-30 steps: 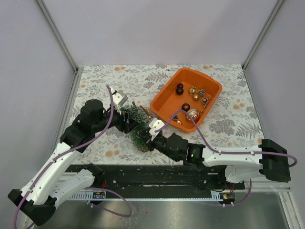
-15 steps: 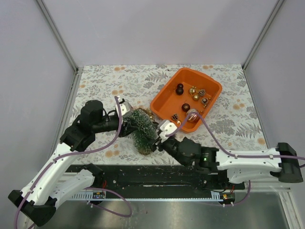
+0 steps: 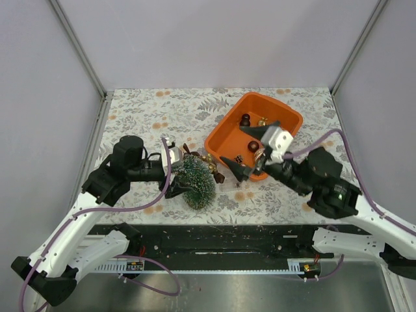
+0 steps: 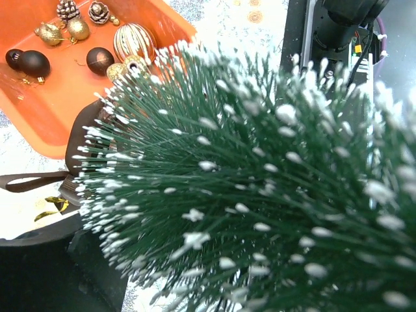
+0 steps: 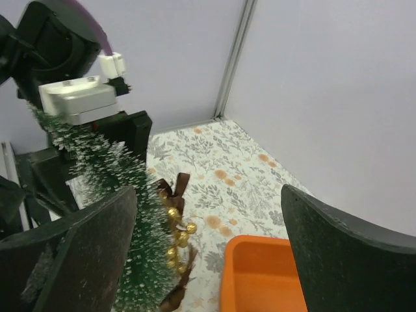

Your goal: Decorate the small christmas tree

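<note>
Two arms share the work at this stage. The left gripper (image 3: 177, 173) brackets the upper part of the small christmas tree (image 3: 196, 183), which is tilted low over the floral table (image 3: 149, 107), near the near-left corner of the orange tub (image 3: 294, 119). The bristles hide the contact, so it cannot be told whether these jaws press on the tree or stand loose around it. The right gripper (image 3: 234, 144) hovers over the tub's near-left rim, jaws spread wide with nothing between them. One brown-ribbon ornament with gold beads (image 5: 174, 218) sits against the tree on the tub side. The step in hand appears to be fetching the next ornament. For a clean pick, the right gripper should descend over a single bauble (image 3: 246, 119) that stands apart from its neighbours. It should then close on the body or hanging loop and lift clear of the tub wall before travelling. The left arm should hold the tree steady with a bare side facing the tub. Risk: round baubles may roll away from closing fingers.
</note>
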Motion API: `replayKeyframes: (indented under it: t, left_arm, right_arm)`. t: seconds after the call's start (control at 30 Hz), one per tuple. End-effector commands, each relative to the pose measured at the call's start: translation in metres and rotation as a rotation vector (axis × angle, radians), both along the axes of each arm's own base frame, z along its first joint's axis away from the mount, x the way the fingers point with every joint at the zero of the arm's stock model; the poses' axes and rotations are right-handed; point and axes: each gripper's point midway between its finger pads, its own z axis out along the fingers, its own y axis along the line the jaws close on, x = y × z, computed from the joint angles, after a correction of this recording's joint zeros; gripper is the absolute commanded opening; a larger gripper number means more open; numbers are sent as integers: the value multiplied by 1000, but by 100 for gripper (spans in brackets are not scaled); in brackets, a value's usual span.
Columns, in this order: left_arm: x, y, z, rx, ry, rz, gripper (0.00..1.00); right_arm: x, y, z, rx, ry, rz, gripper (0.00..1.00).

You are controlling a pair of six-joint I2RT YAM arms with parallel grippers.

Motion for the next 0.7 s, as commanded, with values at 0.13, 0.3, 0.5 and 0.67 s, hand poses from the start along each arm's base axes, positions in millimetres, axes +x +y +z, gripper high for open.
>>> replayKeyframes:
  t: [0.13,0.3,0.5,0.67]
  left_arm:
    - [-7,0,25,-40,-99,-49,82]
    - [-6,0,24,-48,-103,-42,82]
    - [-4,1,22,-47,-116,-25,82]
    - [1,4,18,-54,-112,25,83]
  right_arm:
    - [1,36,-16,-325,155,534,99]
    - [-12,51,-24,-399,217,766,99]
    - [-4,73,-34,-406,215,891,99]
    - [5,91,-40,-400,230,927,100]
